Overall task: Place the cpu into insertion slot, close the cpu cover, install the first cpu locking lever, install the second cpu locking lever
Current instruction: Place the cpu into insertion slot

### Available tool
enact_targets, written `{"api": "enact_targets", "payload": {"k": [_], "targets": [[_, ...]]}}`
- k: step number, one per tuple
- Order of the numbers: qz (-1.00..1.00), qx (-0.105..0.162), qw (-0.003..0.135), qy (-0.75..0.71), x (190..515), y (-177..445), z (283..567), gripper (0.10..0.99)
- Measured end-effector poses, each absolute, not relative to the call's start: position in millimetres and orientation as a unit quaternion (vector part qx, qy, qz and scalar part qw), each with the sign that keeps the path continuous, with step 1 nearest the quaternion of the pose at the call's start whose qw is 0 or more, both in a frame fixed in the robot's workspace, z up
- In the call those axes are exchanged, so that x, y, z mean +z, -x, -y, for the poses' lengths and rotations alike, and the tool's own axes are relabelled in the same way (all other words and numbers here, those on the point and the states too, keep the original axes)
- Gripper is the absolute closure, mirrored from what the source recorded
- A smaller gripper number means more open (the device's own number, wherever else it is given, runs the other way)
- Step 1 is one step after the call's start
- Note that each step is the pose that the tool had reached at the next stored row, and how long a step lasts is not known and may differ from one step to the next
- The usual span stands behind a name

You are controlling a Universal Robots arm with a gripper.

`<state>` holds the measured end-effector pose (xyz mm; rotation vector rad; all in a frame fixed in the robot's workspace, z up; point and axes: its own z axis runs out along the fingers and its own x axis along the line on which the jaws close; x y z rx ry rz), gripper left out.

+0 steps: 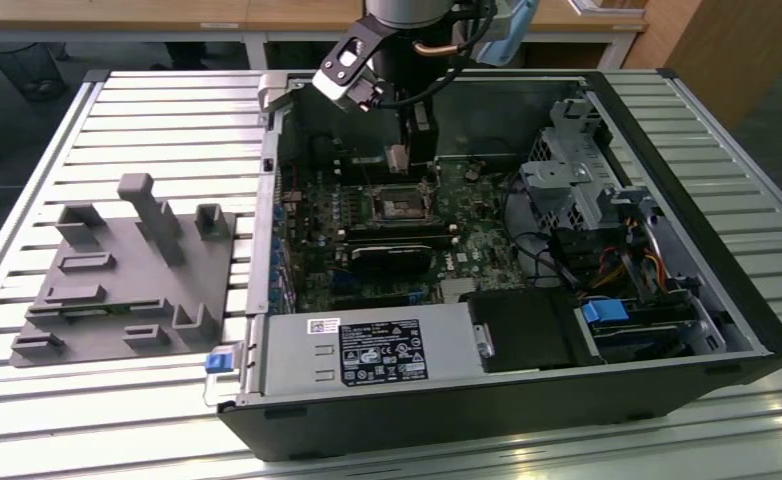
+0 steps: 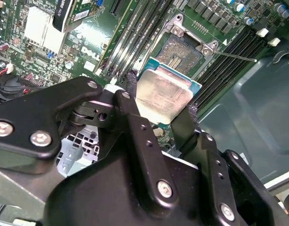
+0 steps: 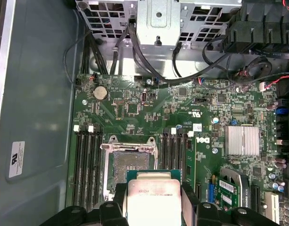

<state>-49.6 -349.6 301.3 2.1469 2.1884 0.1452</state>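
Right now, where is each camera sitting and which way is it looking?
Exterior view: off the arm, up high, looking down on the open computer case on a slatted table; the arm hangs over its far side.
First wrist view: rides on the arm, looking along the tool at the green board; its black fingers show.
Second wrist view: on the arm too, looking down slantwise; the tool's black links show.
Both wrist views share the cpu gripped by the tool, near the insertion slot.
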Motion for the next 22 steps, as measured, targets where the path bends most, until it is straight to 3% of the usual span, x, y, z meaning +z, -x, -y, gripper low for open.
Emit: {"api": "enact_targets", "payload": {"k": [22], "targets": [[-0.698, 0.047, 0.037, -0.714, 281, 50, 347, 0.545]]}}
